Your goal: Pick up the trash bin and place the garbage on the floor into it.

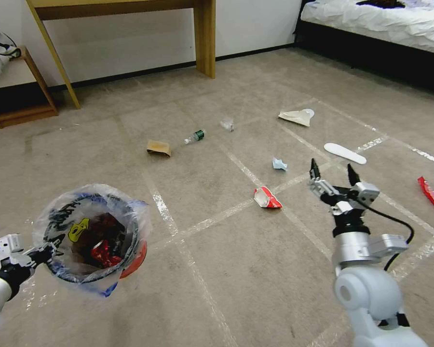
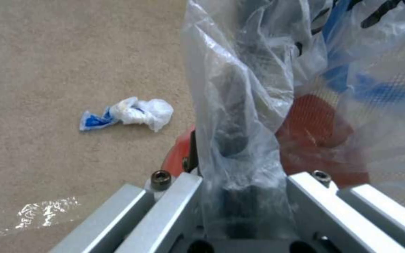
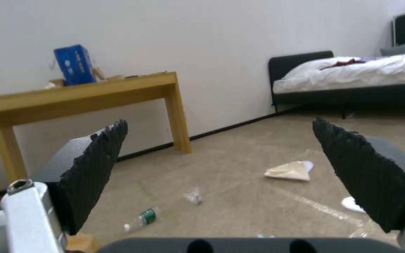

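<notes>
Head view: right gripper [image 1: 336, 173] wide apart, empty, above floor [image 1: 217, 270] right of the red-white wrapper [image 1: 267, 198]; left gripper [image 1: 42, 254] clamps trash bin [image 1: 94, 236] rim. Some red wrappers binned; bottle [image 1: 195, 137], paper bag [image 1: 158, 147], tissues remain

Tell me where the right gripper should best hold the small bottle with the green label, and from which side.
Probably across the clear body of the bottle, coming from above. It lies flat on the carpet, so the open right gripper should turn its fingers crosswise to the long axis.
</notes>
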Motion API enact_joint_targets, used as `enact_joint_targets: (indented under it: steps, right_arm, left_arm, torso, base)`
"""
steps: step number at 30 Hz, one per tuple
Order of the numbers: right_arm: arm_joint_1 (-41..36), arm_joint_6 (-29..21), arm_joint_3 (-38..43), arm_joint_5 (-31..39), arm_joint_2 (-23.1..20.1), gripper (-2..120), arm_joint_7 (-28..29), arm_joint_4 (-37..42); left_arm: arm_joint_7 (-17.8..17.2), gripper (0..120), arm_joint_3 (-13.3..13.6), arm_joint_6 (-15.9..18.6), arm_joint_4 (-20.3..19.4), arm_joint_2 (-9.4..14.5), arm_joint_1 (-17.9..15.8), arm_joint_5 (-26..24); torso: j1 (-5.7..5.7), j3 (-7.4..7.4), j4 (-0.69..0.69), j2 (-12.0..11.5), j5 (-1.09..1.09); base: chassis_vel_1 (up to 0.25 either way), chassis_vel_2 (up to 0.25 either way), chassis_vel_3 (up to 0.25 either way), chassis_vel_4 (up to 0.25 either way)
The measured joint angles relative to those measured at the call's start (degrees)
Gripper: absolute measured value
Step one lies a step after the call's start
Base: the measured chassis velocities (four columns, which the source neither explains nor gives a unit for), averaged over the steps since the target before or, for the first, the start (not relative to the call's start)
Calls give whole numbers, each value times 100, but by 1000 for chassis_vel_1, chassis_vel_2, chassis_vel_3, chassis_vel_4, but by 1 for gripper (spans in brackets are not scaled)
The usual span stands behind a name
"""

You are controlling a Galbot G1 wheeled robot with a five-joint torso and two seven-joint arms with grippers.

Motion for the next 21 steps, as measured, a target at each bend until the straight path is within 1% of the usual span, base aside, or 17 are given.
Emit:
enact_joint_targets:
  steps: [1,4,7,21]
  right_arm:
    - [0,0,0,0,0,100,0,0]
    - [-127,-129,97,95,-269,100,51,47]
    - [-234,-178,104,101,-351,100,92,82]
    - [-503,-182,64,-24,-386,100,133,172]
  left_arm:
    - [0,1,0,0,0,0,0,0]
    - [-2,1,-47,0,-11,-4,-1,-12]
    - [-4,1,-77,0,-19,9,23,-29]
    - [-5,1,-120,0,22,-40,58,-88]
  torso:
    - [0,0,0,0,0]
    - [0,0,0,0,0]
    - [0,0,0,0,0]
    - [0,0,0,-1,0]
  base:
    - [0,0,0,0]
    - [0,0,0,0]
    - [0,0,0,0]
    - [0,0,0,0]
